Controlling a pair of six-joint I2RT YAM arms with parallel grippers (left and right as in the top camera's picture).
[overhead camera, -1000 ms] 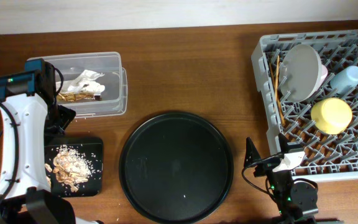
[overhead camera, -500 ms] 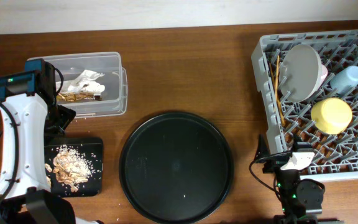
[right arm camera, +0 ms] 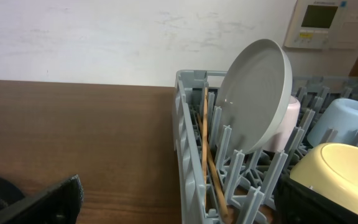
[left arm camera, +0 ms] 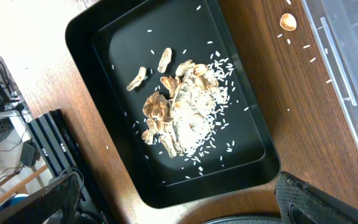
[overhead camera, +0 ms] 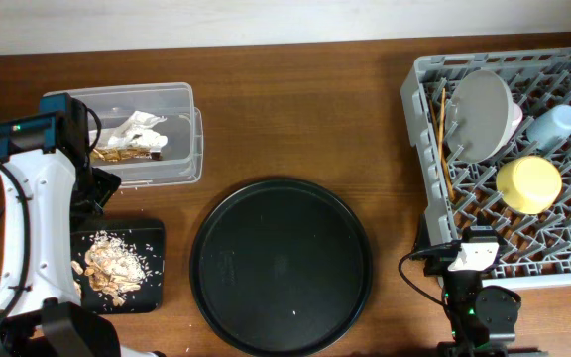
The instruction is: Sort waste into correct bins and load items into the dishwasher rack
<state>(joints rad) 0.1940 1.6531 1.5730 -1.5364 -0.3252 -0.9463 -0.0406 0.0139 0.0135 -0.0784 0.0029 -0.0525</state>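
The clear tub [overhead camera: 181,109] holds the crumpled white-and-gold wrapper [overhead camera: 132,134]. The shallow black tray [overhead camera: 155,238] holds beige scraps and rice [overhead camera: 112,266], seen close in the left wrist view [left arm camera: 179,112]. The grey rack [overhead camera: 419,149] holds the upright plate [overhead camera: 482,114], the pink cup [overhead camera: 516,117] behind it, the blue cup [overhead camera: 553,124], the yellow bowl [overhead camera: 528,183] and the chopsticks [overhead camera: 444,139]. My left gripper [overhead camera: 95,188] hovers open and empty above the tray [left arm camera: 123,37]. My right gripper [overhead camera: 464,260] is open and empty at the rack's front left corner; its jaws straddle the rack wall [right arm camera: 188,124].
A large round black tray [overhead camera: 281,266] lies at the table's middle front. A loose scrap [left arm camera: 287,22] and rice grains lie on the wood between the black tray and the tub [left arm camera: 347,56]. Cables and a dark stand are off the table's front edge.
My right arm has drawn back to the right, toward the rack's front left corner. The left arm and all objects have not moved.
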